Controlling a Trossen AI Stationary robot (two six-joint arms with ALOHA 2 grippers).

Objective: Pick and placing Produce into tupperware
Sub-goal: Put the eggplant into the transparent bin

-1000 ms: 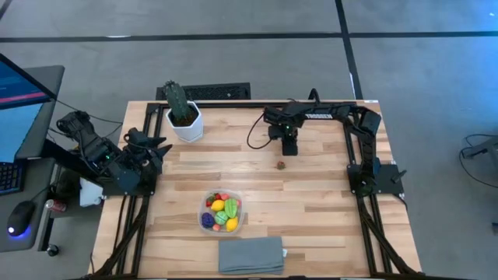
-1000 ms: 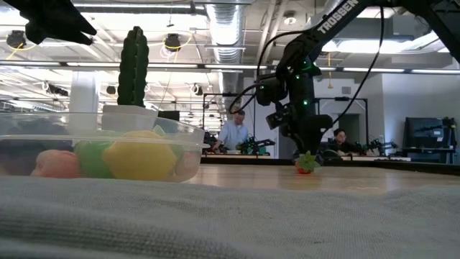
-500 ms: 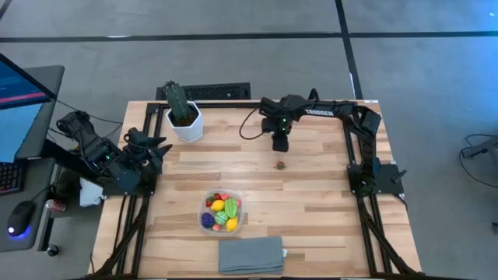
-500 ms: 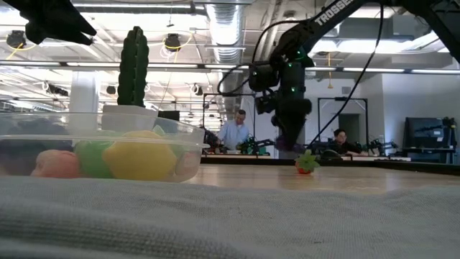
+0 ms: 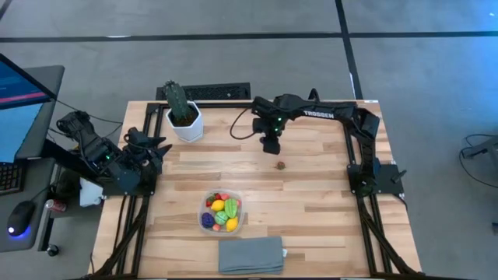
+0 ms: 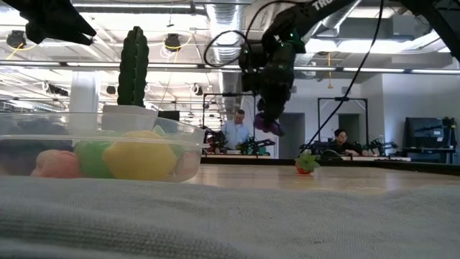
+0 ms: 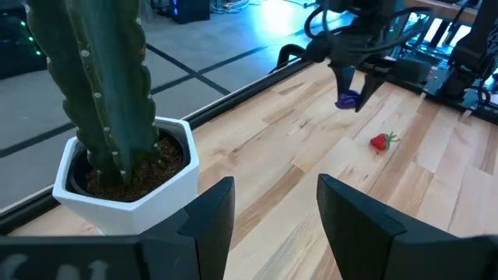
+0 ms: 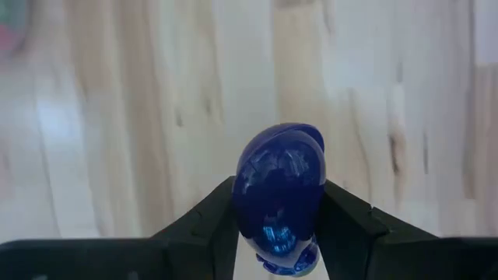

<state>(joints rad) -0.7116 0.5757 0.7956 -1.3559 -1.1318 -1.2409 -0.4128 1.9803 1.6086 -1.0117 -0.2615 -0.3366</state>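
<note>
Right gripper (image 8: 280, 214) is clamped on a purple produce piece (image 8: 280, 194), lifted clear above the worktop (image 5: 311, 194); a strawberry (image 5: 281, 164) lies just beside below. Left gripper (image 7: 268, 210), jaws apart, waits near the cactus (image 7: 101, 85).

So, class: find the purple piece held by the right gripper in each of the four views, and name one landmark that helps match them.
High view: hidden under the right gripper, above the table's middle.
Low view: purple piece hangs in the air, upper centre.
Left wrist view: far off, upper right.
Right wrist view: centre, between the fingers.
Shared landmark: the strawberry on the table, in all but the right wrist view.
</note>
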